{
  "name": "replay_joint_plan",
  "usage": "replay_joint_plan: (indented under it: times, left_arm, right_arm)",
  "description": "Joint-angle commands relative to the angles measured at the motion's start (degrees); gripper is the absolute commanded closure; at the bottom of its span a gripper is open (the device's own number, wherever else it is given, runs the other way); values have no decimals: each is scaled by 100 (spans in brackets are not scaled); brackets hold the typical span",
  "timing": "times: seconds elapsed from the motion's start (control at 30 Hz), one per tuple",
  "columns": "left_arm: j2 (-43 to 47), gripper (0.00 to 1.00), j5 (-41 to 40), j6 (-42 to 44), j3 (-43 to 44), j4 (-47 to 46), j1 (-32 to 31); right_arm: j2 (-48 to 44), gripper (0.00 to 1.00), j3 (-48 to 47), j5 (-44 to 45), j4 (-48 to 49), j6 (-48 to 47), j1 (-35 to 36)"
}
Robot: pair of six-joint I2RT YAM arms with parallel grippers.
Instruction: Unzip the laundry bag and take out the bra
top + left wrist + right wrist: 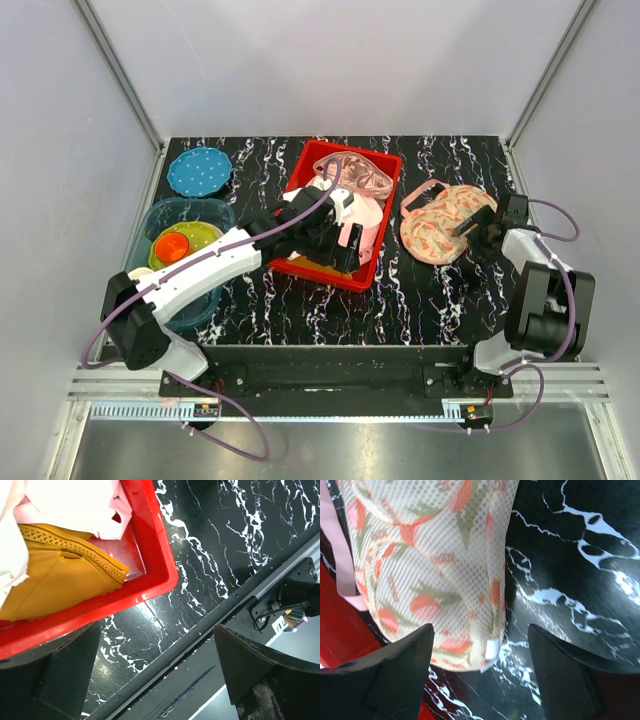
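The peach, flower-printed mesh laundry bag (440,222) lies flat near the bench's right edge, beside the red plastic bin (320,275). It looks soft, light and floppy, so it is probably best pinched at the rim by its white tab (491,650). The right hand (472,228) hovers there with jaws spread; the left hand (340,245) is also open.

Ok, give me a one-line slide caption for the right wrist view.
Open right tool poised over the flower-print mesh laundry bag on the black marbled table.

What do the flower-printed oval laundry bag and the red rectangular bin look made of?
Flower-printed oval laundry bag: soft mesh fabric, matte; a fine grid of holes shows close up. Red rectangular bin: probably hard plastic, glossy; smooth moulded rim with bright highlights.
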State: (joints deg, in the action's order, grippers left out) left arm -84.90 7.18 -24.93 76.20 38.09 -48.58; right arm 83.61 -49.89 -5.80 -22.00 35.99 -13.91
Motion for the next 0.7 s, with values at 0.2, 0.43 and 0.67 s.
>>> replay_joint_plan:
  times: [0.2,0.43,0.67]
  left_arm:
    - [211,1,-103,-197,298,-29,-213]
    - [-289,1,494,-74,965,-38,-231]
    - [-1063,1,723,-73,1898,-90,-450]
  right_arm:
    - [929,89,163,-360,1558,576,-156]
    - [-500,100,726,-360,1234,637,-147]
    - [-2760,100,893,-229,-417,1269,-147]
